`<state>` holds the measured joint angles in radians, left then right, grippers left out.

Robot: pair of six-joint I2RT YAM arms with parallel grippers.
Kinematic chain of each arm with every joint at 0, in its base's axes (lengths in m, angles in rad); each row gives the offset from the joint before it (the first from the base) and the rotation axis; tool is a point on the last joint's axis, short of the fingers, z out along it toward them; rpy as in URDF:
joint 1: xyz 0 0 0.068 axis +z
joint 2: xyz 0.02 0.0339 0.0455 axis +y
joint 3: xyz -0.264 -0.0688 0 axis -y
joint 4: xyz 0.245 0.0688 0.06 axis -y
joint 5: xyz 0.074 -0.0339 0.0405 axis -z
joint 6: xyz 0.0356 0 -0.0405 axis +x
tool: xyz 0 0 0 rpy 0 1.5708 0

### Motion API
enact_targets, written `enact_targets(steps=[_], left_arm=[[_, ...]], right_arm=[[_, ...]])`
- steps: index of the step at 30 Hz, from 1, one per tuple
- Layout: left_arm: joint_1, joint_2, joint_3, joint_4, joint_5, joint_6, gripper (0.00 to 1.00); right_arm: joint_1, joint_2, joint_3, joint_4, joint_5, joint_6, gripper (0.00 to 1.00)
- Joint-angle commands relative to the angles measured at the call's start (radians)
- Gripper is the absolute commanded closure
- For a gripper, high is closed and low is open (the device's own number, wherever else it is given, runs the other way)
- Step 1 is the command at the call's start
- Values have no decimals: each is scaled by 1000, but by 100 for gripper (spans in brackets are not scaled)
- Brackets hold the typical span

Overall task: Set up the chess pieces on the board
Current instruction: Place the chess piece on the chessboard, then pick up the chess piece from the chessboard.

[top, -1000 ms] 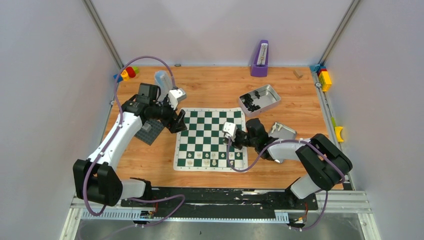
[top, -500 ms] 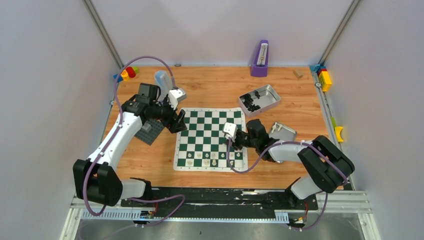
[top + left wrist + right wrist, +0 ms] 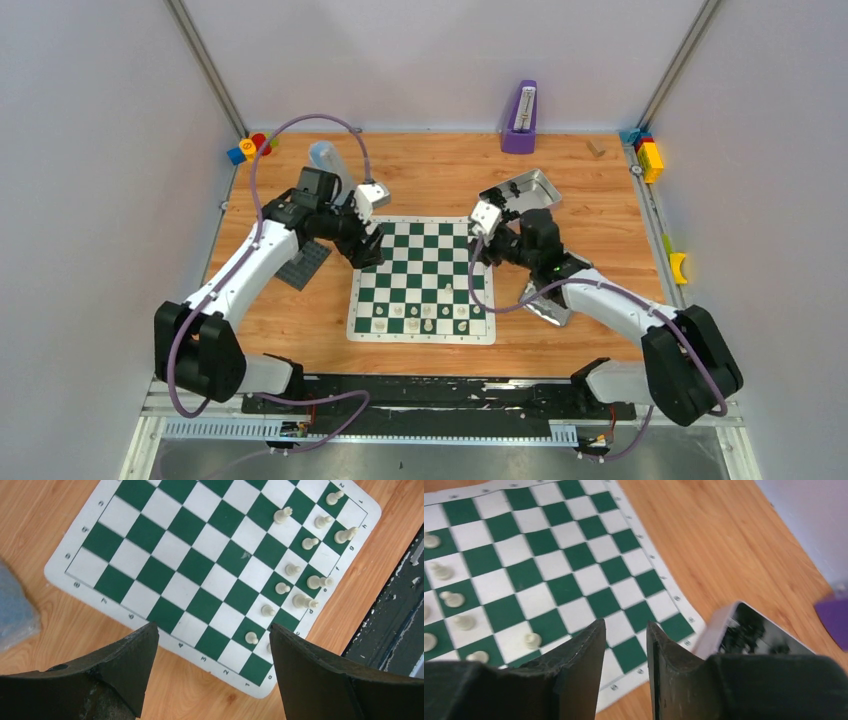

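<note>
Chess pieces (image 3: 292, 570) on board (image 3: 200, 570) — left gripper (image 3: 212, 628) wide apart, right gripper (image 3: 625, 625) narrowly apart — both empty

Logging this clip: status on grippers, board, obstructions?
Left gripper open, empty, at far corner of board. Right gripper slightly open, empty. Chess pieces along near edge. No obstruction seen.

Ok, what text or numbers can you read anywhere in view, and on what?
"8", "7", "6", "4", "3", "2", "1": rank numbers on the board's white border, left wrist view.
"h", "g", "f": file letters on its adjoining border.
Border marks in the right wrist view: blurred, unreadable.
Marks on the purple stand at the back: too small to read.
</note>
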<state>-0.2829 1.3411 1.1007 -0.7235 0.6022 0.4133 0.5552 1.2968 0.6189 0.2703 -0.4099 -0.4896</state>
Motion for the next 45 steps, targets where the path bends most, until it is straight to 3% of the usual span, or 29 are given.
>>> enact_targets(steps=[1, 9, 19, 30, 45], left_arm=[[-121, 26, 45, 91, -96, 11, 11], [-339, 225, 169, 151, -192, -20, 19], [-517, 522, 376, 50, -260, -47, 37], [-590, 661, 448, -17, -310, -54, 42], [-599, 709, 480, -35, -320, -49, 57]], right_arm=[[-155, -60, 99, -152, -3, 100, 64], [-351, -170, 246, -449, -15, 222, 64], [-377, -247, 235, -559, -14, 278, 63], [-383, -225, 232, -559, -29, 273, 64], [-390, -220, 229, -561, -47, 269, 65]])
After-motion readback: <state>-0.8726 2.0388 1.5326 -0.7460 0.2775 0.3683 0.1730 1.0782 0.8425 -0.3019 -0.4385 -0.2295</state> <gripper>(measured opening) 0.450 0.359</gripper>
